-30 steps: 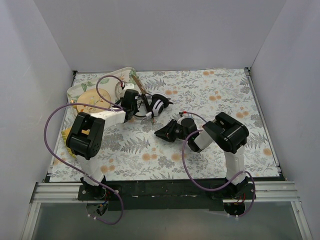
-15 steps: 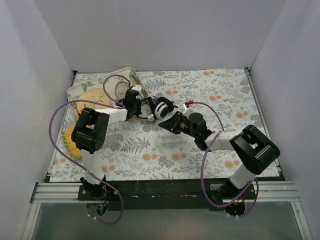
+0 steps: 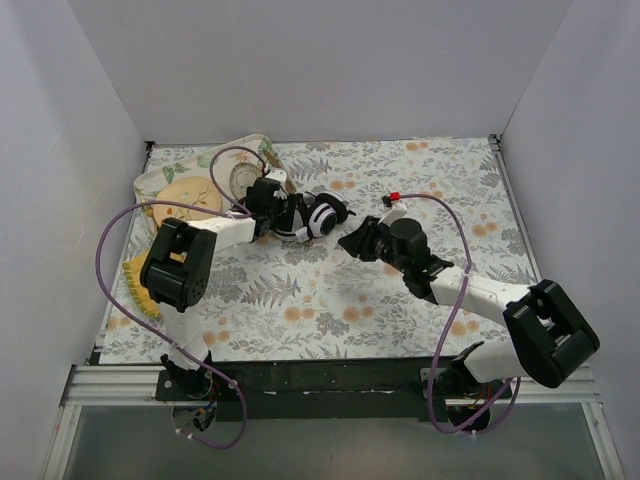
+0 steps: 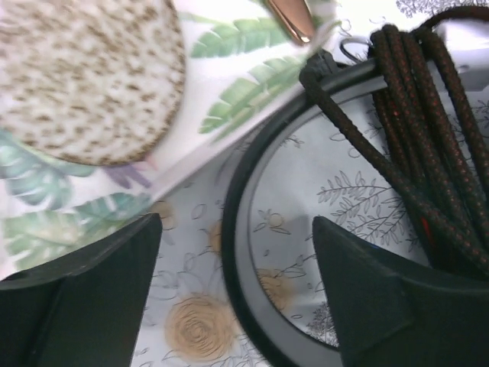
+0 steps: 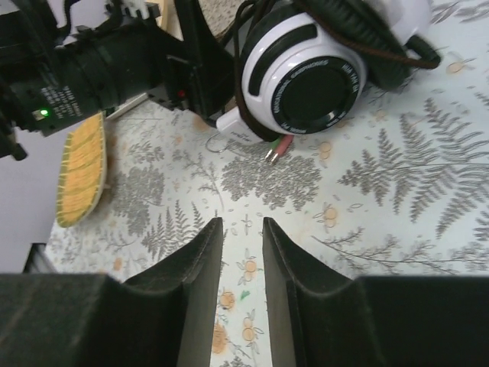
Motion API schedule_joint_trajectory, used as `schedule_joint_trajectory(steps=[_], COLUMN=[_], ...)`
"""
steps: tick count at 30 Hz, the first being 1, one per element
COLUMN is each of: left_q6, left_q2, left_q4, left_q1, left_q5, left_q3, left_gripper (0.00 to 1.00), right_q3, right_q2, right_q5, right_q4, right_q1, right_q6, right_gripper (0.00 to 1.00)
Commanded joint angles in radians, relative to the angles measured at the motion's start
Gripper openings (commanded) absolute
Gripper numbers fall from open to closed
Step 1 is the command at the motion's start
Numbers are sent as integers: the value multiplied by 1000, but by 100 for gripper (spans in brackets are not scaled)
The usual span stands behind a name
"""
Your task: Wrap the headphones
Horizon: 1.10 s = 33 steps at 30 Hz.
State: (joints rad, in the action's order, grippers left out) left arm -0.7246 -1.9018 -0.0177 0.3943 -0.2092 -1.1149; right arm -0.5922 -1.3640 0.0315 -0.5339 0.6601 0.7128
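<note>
We find the headphones (image 3: 318,215) lying on the floral tablecloth (image 3: 430,180), at the far side and left of centre, just right of the leaf-print tray (image 3: 160,185). Our left gripper (image 4: 237,220) has its jaws spread wide. The black headband (image 4: 237,183) runs between them unclamped, with the braided cable (image 4: 416,145) wound around it. Our right gripper (image 5: 240,223) is barely parted and holds nothing. It points at the white-and-black ear cup (image 5: 306,76) from the near side, apart from it, with the plugs (image 5: 273,151) lying between them.
</note>
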Motion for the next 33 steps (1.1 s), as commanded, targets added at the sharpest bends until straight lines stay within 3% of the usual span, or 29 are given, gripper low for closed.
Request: schedule_joint_trajectory(steps=[1,2,10,13,15,18,23,28,33], left_q6=[57,63,233,374,479,484,392,307,303], left_q2=[153,168,460,659,812,973,1141,1297,1412], left_q4=[47,74,177,142,117,157,320,381,325], left_q1=[2,2,-2,-3,-3,-6,-8,-56,-112], left_q5=[-104,-113,-120,-151,-163,-196,-203,-139,-70], left_q3=[-42,-48,10,122,205,269,371,487,644], left_gripper=[90,98,98,98,98,98,98,98,98], right_q3=[-57,-64,-164,-192,-192,-173,-117,-48,55], right_q2=[97,111,149,149,167,216,301,374,465], right_q5=[-91,-96,-99,-125,-156,-249,-427,-418,-420], right_q4=[90,106,385,472,494,491,485,471,419], right_q1=[-34,-45,-240,-309,-346,-366,-367,-367,-367], right_q6=[-151,-168,-397,-417,-417,-424,-415,-400,-389], right_gripper=[39,39,66,75,86,97,98,98,98])
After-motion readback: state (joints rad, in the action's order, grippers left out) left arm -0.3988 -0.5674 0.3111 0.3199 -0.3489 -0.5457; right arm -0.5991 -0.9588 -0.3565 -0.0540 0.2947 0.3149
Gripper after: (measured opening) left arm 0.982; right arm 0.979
